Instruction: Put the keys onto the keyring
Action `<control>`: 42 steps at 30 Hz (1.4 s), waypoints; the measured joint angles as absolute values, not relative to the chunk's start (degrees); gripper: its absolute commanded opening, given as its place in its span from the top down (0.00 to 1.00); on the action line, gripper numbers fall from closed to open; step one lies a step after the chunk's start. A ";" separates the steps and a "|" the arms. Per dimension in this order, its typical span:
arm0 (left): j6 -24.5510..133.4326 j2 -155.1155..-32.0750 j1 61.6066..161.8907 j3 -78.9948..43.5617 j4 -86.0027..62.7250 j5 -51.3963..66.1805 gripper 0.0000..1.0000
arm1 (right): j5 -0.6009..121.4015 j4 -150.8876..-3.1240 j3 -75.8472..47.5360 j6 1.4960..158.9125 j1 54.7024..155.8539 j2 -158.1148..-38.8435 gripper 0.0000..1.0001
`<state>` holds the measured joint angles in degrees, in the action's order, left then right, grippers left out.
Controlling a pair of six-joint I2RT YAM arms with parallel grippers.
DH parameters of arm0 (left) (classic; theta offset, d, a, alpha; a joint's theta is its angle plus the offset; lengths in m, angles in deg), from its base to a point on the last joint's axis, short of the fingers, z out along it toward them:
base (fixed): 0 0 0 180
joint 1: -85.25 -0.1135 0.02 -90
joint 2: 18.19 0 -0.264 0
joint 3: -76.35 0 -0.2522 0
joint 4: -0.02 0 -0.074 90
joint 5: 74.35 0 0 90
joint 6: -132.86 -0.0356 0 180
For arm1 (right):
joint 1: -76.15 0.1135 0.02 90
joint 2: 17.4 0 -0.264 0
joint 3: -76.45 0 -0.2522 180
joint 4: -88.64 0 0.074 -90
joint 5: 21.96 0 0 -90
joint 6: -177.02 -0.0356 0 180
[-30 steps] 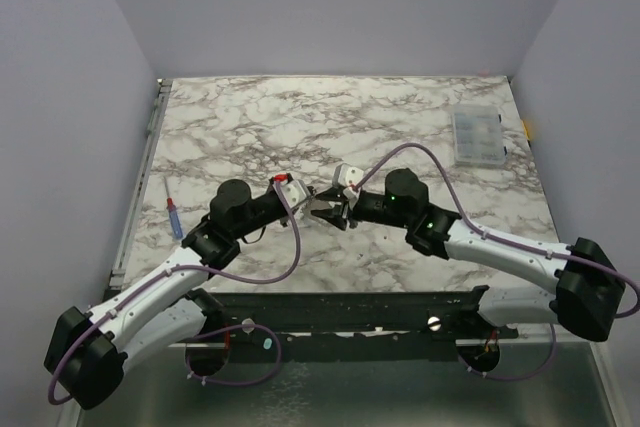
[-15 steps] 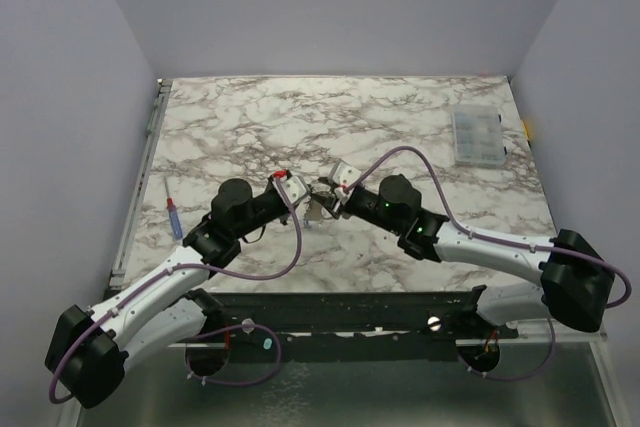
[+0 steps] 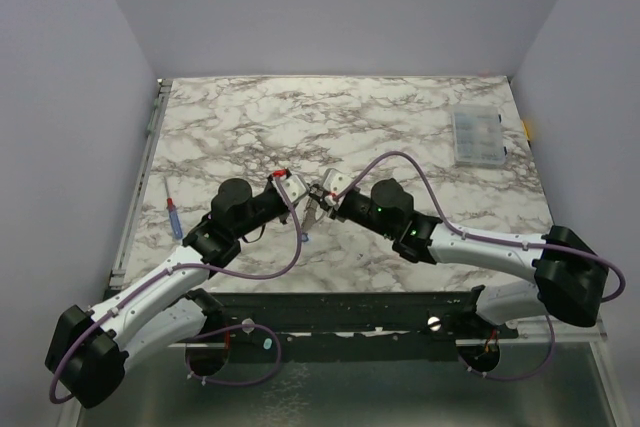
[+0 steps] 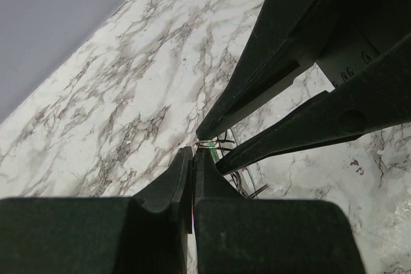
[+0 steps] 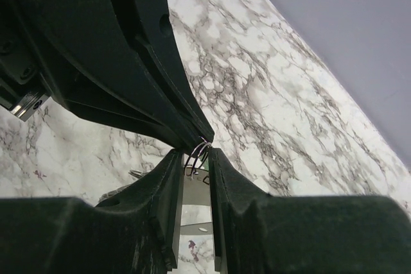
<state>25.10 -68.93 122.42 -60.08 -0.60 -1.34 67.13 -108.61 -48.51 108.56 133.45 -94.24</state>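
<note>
Where two hands meet, well left of one clear box [image 3: 476, 137], the left hand [image 4: 192, 156] is clenched on one keyring [image 4: 219, 145] with one green key [image 4: 210, 153] touching; the right hand's [image 5: 196, 156] grip I cannot tell.

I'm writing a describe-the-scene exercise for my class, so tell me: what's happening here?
Two robot arms meet over the middle of a marble table. The left hand is shut, seemingly pinching the thin keyring at its fingertips. The right hand has its fingers narrowly apart on either side of that ring; whether it grips cannot be told. A green key head seems to show there. A pen-like tool and a clear box lie aside.
</note>
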 measured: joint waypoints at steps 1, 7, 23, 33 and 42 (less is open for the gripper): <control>25.08 -68.95 122.37 -60.08 -0.60 -1.23 1.00 | 67.40 -108.45 -48.36 108.80 133.58 -94.35 0.73; 24.99 -69.10 122.33 -59.95 -0.60 -0.93 1.00 | 68.49 -107.97 -47.79 110.07 133.97 -94.63 0.81; 21.36 -67.38 122.22 -59.67 -0.84 -3.61 1.00 | 69.80 -105.46 -47.70 111.92 134.35 -90.96 0.99; 17.43 -62.74 122.50 -59.67 0.10 -12.31 1.00 | 63.94 -104.43 -51.64 111.82 134.43 -81.19 0.99; 16.43 -61.56 122.61 -60.02 0.34 -19.15 1.00 | 58.96 -106.53 -55.73 111.05 134.43 -76.36 0.99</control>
